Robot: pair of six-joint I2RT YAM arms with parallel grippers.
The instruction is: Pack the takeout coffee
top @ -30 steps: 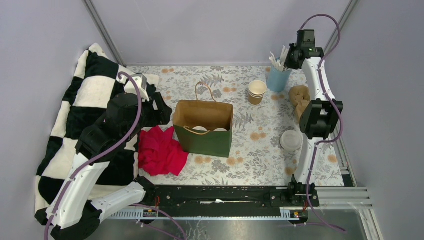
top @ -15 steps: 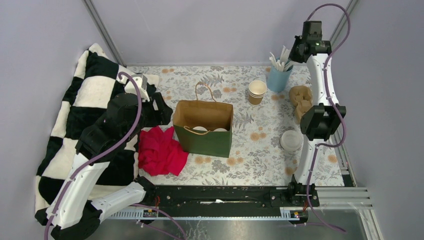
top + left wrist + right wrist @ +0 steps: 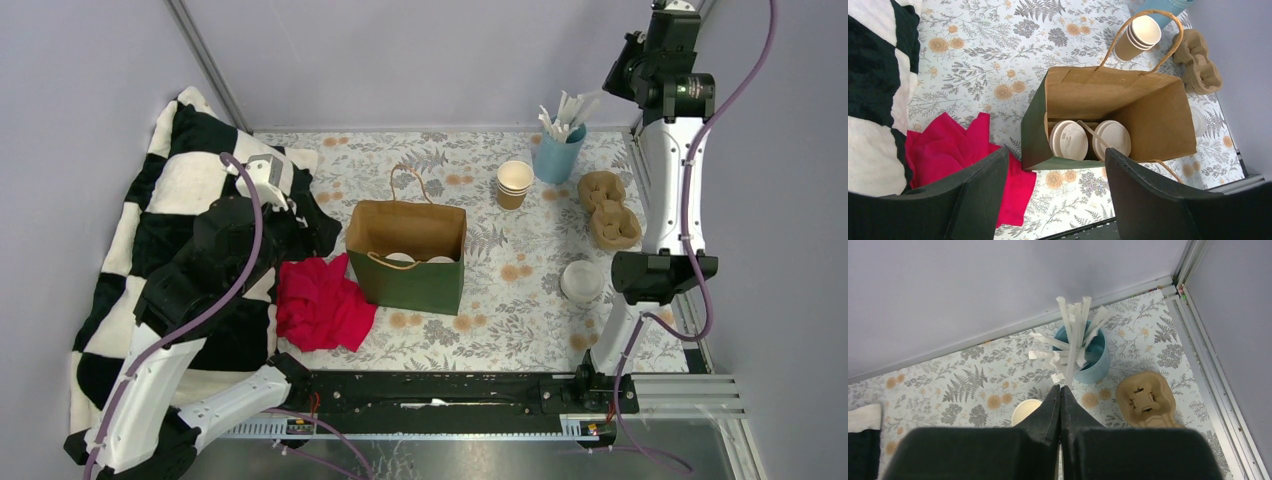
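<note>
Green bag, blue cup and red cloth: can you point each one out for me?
green bag point(image 3: 420, 285), top external view, green front wall
blue cup point(image 3: 557, 160), top external view, side wall
red cloth point(image 3: 320, 305), top external view, middle of heap

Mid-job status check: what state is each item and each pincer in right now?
green bag: upright, mouth open
takeout coffee cups: two, lidded, standing inside the bag
spare cups: stacked, upright, unlidded
blue cup: upright, holding white sticks
cup carrier: empty
red cloth: crumpled beside the bag
left pincer: open, empty
right pincer: shut, tips pointing at the blue cup
</note>
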